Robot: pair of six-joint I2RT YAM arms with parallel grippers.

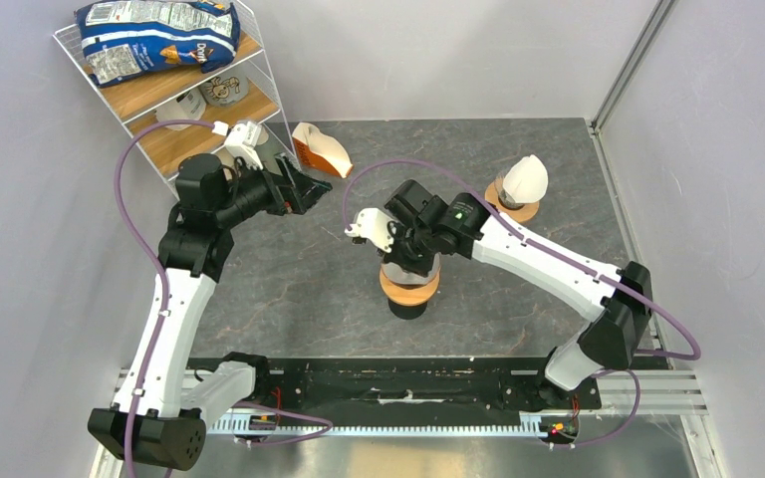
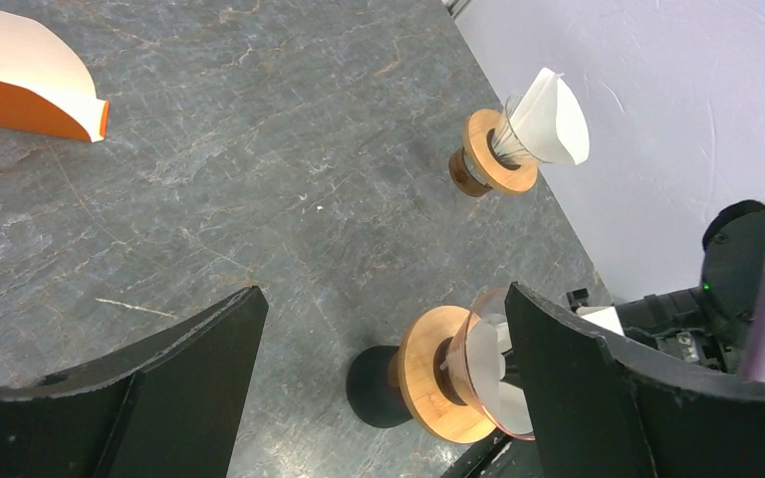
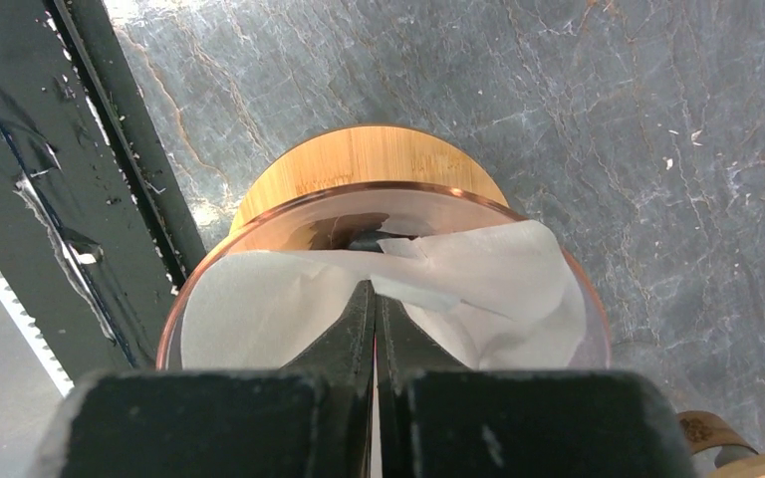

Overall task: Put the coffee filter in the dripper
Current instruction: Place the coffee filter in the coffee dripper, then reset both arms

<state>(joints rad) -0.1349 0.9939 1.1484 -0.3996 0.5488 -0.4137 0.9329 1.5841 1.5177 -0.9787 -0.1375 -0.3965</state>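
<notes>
Near edge: both arm bases sit on a black mounting rail along the front of the bench.

Centre of the bench, just beyond the rail: the dripper stands upright on a black base, wooden collar below, clear glass cone above. The coffee filter is inside the glass cone. Its paper lies against the inner wall on both sides, and the top edge is rumpled, not seated evenly.

The right end effector hangs directly over the dripper and points down into the cone. Its fingers are pressed together with only a hairline gap. The tips are among the paper, with a crease of the filter gathered at them, so it reads as pinched on the filter.

Farther back, to the left: the left end effector is off the bench surface with its jaws spread wide and nothing between them. It is well apart from the dripper.

Far side: an orange-and-white filter packet lies near the back left. A second dripper stands at the back right, well apart from the first, with a white filter sticking up out of it.

Back left corner: a wire shelf with wooden boards, and a blue chip bag on the top board.
</notes>
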